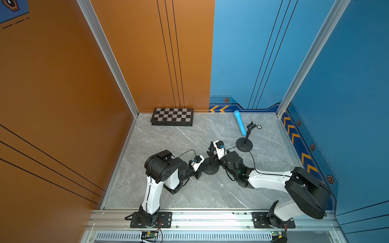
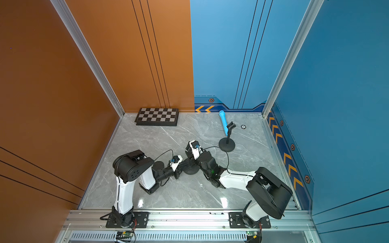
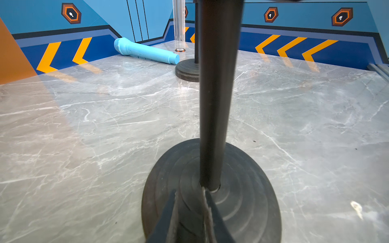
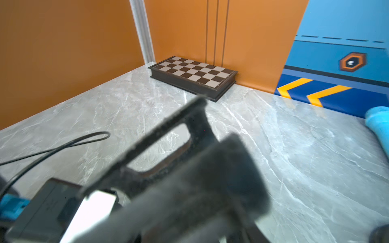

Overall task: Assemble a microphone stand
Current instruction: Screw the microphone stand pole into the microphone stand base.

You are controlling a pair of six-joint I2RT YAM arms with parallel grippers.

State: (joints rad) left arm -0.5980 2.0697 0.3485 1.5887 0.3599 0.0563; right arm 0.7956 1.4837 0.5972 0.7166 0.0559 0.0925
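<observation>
Two robot arms tend a microphone stand: in both top views the near stand [image 1: 210, 168] rises upright on the marble table [image 1: 168, 189], well apart from the blue microphone [image 1: 240, 123] and on the robot's side of it. The left gripper [image 1: 201, 171] is at its round base and the right gripper [image 1: 213, 156] at its top. A far stand [image 1: 245, 143] sits just beside the microphone's tail. The count is two stands, one microphone, one chessboard [image 1: 172, 116] and one small disc [image 1: 259, 126] (too small to identify). The left wrist view shows two fingers [image 3: 172, 212] a narrow gap apart over the base, tips at the pole's foot; whether they pinch anything cannot be told. The right wrist view is filled by the stand's blurred clip [image 4: 189, 130], with the microphone at the edge beyond; that gripper's hold cannot be told either. The stand looks stiff and bottom-heavy, and its smooth, slim pole seems likely to slip. Low on the pole, or the base rim, seems the safer hold, and the clip the most breakable part.
</observation>
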